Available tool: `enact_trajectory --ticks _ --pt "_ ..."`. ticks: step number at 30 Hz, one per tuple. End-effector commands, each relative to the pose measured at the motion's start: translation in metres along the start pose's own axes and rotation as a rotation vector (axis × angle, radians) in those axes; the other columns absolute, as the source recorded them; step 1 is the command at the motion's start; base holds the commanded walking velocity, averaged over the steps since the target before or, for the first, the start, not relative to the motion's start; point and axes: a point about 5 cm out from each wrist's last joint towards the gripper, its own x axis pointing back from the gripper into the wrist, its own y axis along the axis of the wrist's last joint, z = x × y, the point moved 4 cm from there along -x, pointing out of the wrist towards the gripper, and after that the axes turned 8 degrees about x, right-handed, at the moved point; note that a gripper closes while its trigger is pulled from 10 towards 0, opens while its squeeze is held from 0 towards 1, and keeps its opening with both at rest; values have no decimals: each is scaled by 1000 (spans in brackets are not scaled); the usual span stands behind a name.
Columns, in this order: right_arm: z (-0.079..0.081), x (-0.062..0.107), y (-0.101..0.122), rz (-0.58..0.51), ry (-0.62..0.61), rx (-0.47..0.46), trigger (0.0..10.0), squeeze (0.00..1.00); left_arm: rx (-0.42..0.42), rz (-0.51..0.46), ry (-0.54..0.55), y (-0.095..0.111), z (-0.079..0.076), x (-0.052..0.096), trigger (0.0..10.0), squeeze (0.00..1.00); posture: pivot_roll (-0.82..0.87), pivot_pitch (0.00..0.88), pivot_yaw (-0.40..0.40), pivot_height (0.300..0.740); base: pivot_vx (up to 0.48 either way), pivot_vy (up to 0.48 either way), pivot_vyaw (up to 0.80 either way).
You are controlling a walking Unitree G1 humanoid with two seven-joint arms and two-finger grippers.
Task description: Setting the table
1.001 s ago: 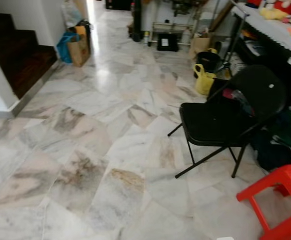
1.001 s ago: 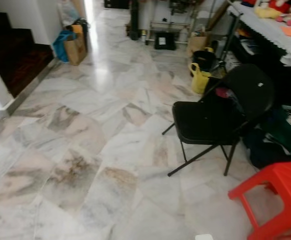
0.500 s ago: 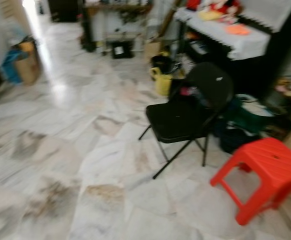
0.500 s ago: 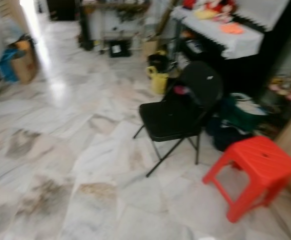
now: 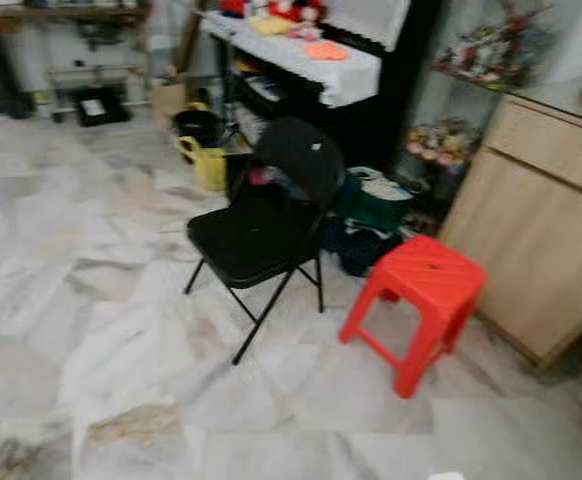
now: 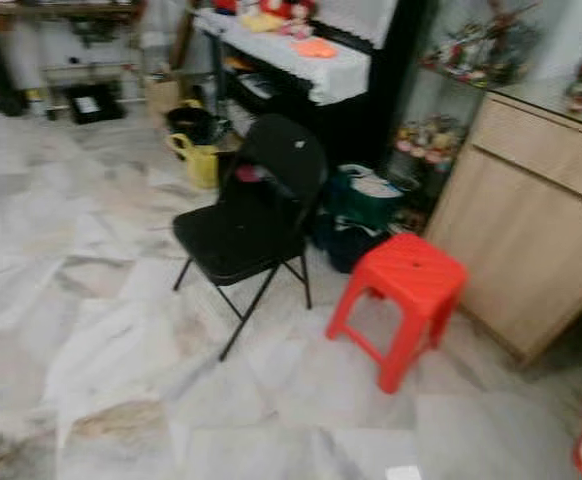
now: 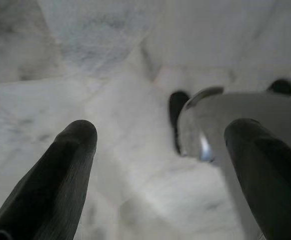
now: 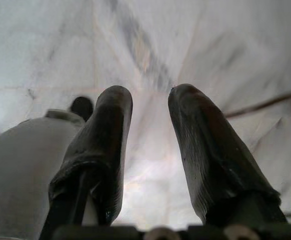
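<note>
Empty-handed, left gripper (image 7: 160,165) spread wide and right gripper (image 8: 150,150) slightly parted, the robot risks clipping the chair (image 5: 261,225) or stool (image 5: 418,300) ahead.

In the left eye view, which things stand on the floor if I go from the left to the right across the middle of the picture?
Yellow watering can → black folding chair → red plastic stool → light wooden cabinet.
</note>
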Motion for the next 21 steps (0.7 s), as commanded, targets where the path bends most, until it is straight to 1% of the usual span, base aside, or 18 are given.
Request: enact_trajectory --ticks 1,7,9,12,14,16,17,18,21 --pt "16 8 -30 19 75 -161 10000 0 -20 -22 -11 35 6 -6 10000 0 56 0 24 740 0 0 -800" --pt "18 8 -30 19 77 -165 10000 0 -23 -23 -5 36 8 -6 10000 0 63 0 31 740 0 0 -800" --pt "19 8 -29 17 77 -180 10000 0 -26 -24 -1 36 10 -5 10000 0 67 0 35 740 0 0 -800" --pt "25 8 -28 14 85 -192 10000 0 -40 -27 9 38 15 -5 10000 0 82 0 58 740 0 0 -800" --pt "26 8 -28 14 88 -193 10000 0 -43 -28 12 39 17 -5 10000 0 82 0 58 740 0 0 -800" --pt "32 8 -27 13 98 -203 10000 0 -49 -32 23 41 23 -4 10000 0 82 0 74 740 0 0 -800" --pt "32 8 -27 13 98 -203 10000 0 -49 -32 23 41 23 -4 10000 0 82 0 74 740 0 0 -800" --pt "37 8 -26 13 102 -227 10000 0 -59 -37 29 43 26 -4 10000 0 78 0 89 740 0 0 -800" --pt "43 8 -26 14 108 -243 10000 0 -66 -45 38 49 32 -3 10000 0 75 0 100 740 0 0 -800"
